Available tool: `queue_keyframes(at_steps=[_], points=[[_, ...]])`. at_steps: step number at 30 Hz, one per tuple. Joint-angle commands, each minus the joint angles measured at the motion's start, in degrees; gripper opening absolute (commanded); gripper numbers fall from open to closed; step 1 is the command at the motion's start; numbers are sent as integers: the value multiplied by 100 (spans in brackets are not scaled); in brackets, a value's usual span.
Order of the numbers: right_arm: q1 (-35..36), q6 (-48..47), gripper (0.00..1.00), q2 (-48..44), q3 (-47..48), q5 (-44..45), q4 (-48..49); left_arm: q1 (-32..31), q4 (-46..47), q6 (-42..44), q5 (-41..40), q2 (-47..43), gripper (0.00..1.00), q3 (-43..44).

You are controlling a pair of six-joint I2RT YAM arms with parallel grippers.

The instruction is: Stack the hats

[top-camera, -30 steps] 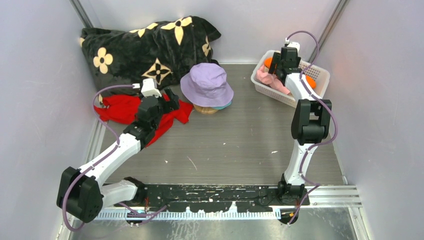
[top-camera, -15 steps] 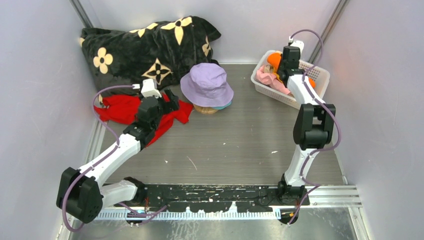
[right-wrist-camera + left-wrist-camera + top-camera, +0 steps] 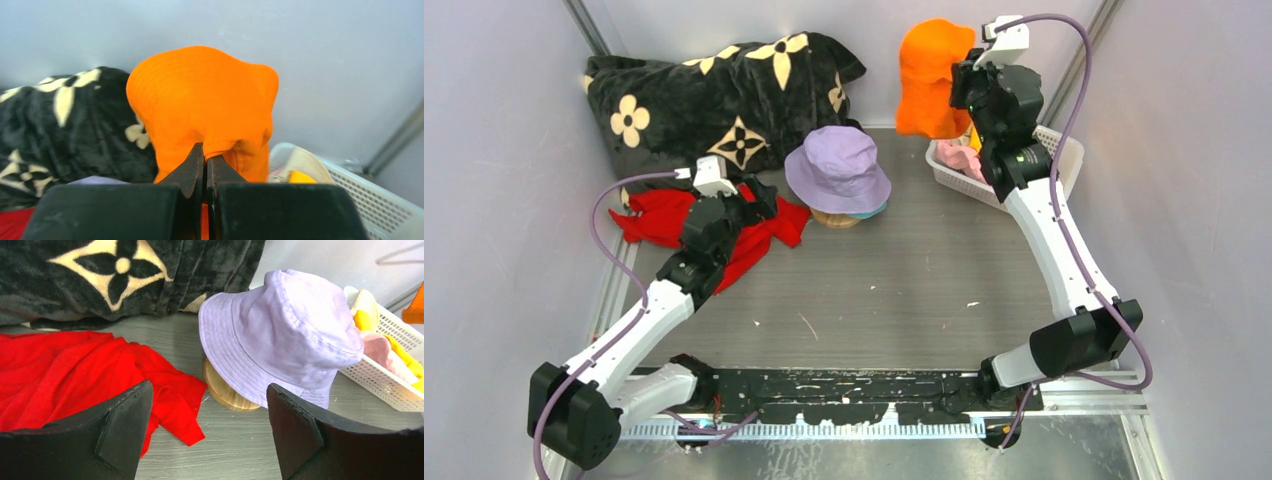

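The left claw [image 3: 210,410] is open, its jaws wide apart with nothing between them. It hangs well above the red cloth [image 3: 664,215], which lies flat on the left side of the bench [image 3: 894,290].

Just beyond the claw, the lavender hat [image 3: 285,335] sits on a round wooden stand [image 3: 222,390], near the middle of the bench. Its brim hangs down over the stand. In the top view, an edge of the teal hat [image 3: 874,211] shows under the brim on the right.

Farther right, a white basket [image 3: 1064,150] stands in the back corner of the bench. The pink hat [image 3: 382,352] and the yellow hat [image 3: 361,320] lie crumpled in it.

Above the basket's left end, the right claw [image 3: 205,155] is closed on the orange hat [image 3: 929,75], pinching a fold of the fabric. This hat hangs in the air, touching nothing else.

At the back left, the black blanket [image 3: 704,90] with cream flowers lies in a heap against the wall.
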Motion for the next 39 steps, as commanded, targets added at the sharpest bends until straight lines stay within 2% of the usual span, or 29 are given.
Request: queue_keyframes(at_steps=[1,9,23,33,39], points=[[180,-167,2,-148,-62,-716,292,25,333,259,325,-226,84,205],[466,178,1,-331,-90,-1733,209,25,340,251,471,-380,84,262],[855,355,1,-423,-165,-2714,-42,25,375,174,371,-496,84,36],[1385,186,1,143,-190,-2535,107,25,325,263,171,-669,84,-104],[1555,119,1,742,119,-2467,187,20,290,345,48,-751,84,-150]])
